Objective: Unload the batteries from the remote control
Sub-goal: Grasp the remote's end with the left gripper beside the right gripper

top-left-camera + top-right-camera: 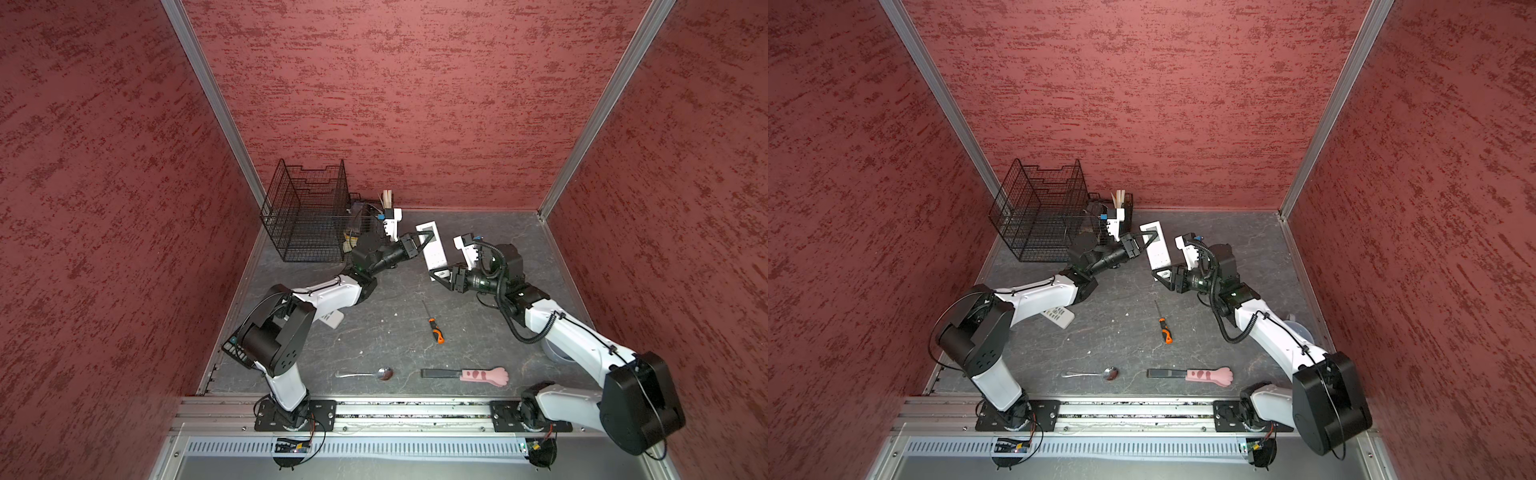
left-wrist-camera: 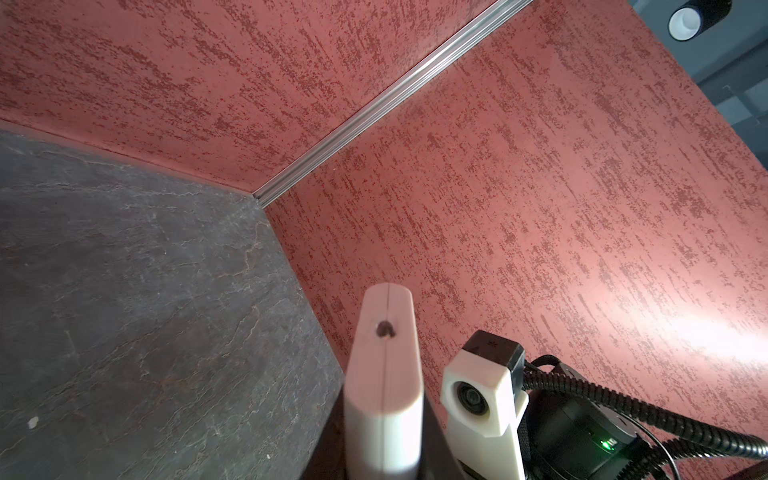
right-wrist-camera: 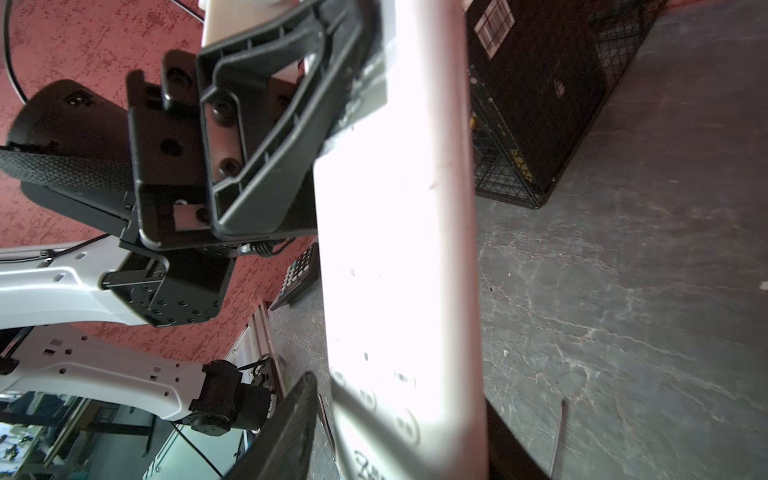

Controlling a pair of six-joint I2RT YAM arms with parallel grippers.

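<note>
the left hand (image 1: 430,237) clamps tight on the far part of the white remote control (image 1: 437,257), at the back middle of the grey surface (image 1: 395,332). the right hand (image 1: 434,274) straddles its near end, jaws partly apart, a sliver of gap showing on one side.

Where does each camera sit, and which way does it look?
Both top views: high above the robot's base, looking down at the table; the whole left arm and right arm show, left gripper and right gripper at the remote control.
Left wrist: on the left arm, looking past the remote control's end into a wall corner; the right wrist camera shows.
Right wrist: on the right arm, looking along the remote control at the left gripper clamping it; its own fingers flank it.
Shared: all show the remote control.
</note>
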